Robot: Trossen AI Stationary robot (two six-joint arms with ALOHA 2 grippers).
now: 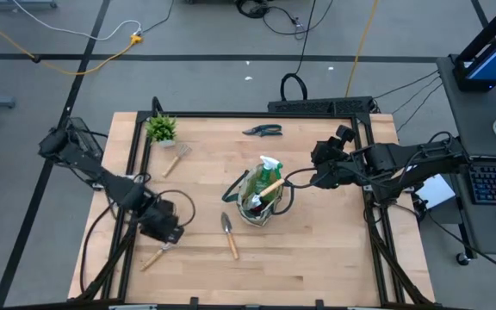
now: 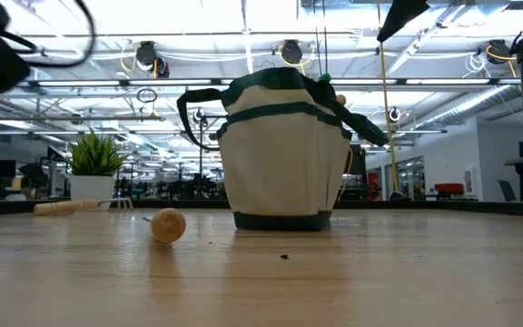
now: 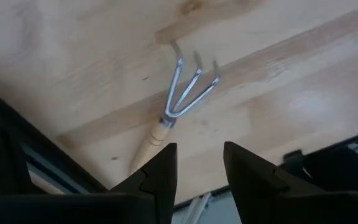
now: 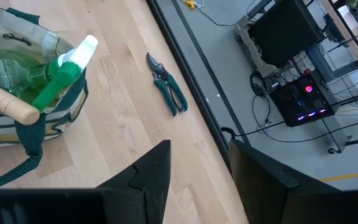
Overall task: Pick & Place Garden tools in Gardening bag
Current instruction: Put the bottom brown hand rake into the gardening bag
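Observation:
The gardening bag (image 1: 259, 200) stands on its base mid-table. A green spray bottle (image 4: 61, 71) and a wooden handle (image 4: 5, 102) stick out of its top. A three-pronged hand rake (image 3: 188, 87) lies flat near the front left. My left gripper (image 3: 197, 168) hangs open above its handle (image 3: 151, 143), clear of it. A trowel (image 1: 230, 234) lies in front of the bag, and a second rake (image 1: 177, 158) lies at the back left. Pruning shears (image 4: 168, 87) lie near the far edge. My right gripper (image 4: 197, 168) hovers open to the right of the bag.
A small potted plant (image 1: 161, 129) stands at the far left corner, beside the second rake. A black frame (image 1: 248, 114) borders the table. Bare wood lies between the bag and the near edge, and to the bag's right.

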